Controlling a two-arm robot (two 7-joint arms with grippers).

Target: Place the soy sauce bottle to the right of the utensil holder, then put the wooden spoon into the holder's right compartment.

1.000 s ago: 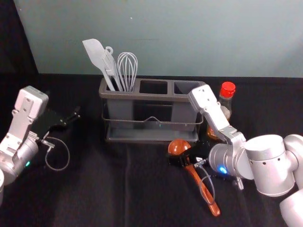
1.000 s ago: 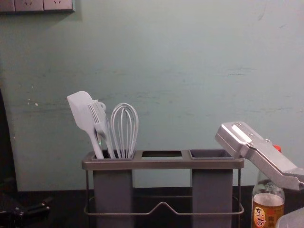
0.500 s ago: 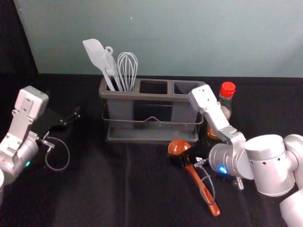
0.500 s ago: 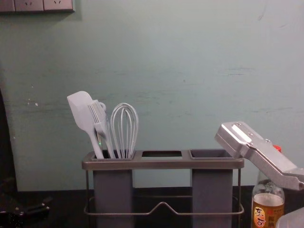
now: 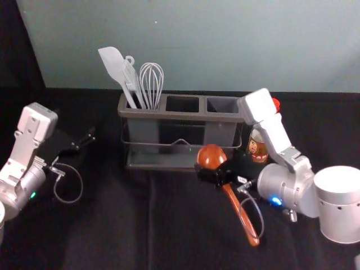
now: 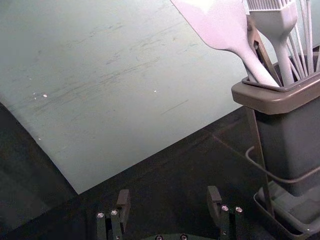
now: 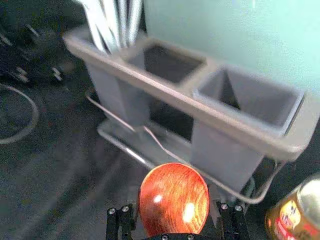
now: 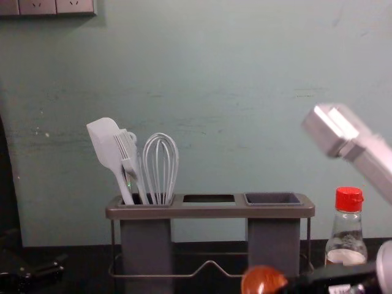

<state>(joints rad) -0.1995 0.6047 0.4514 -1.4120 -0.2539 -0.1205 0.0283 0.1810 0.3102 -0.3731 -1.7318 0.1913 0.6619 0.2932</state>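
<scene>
since the earlier frame, my right gripper [image 7: 176,206] has risen and brought the wooden spoon [image 5: 234,203] up with it; in the chest view the spoon's bowl [image 8: 263,280] has come in at the lower edge, and my arm no longer covers the red cap [image 8: 349,199]. i have that gripper closed round the spoon just under the bowl, in front of the utensil holder [image 8: 208,212], with the handle [image 5: 243,218] slanting down and away. my left gripper [image 6: 168,197] waits off the holder's left side, fingers parted, gripping nothing.

the soy sauce bottle [image 8: 346,236] stands upright just beside the holder, on its right, so i take that step as done and the spoon as the one in hand. next i need to lift higher, swing the handle upright over the right compartment [image 5: 222,106], and lower it handle first; too low, and it could catch the rim.

my count: one bottle, one spoon, one holder with three compartments. in the left one i see one spatula [image 8: 108,147], one brush [image 8: 130,156], one whisk [image 8: 160,168], and a fourth tool [image 6: 261,50] partly hidden, which i can't identify.
</scene>
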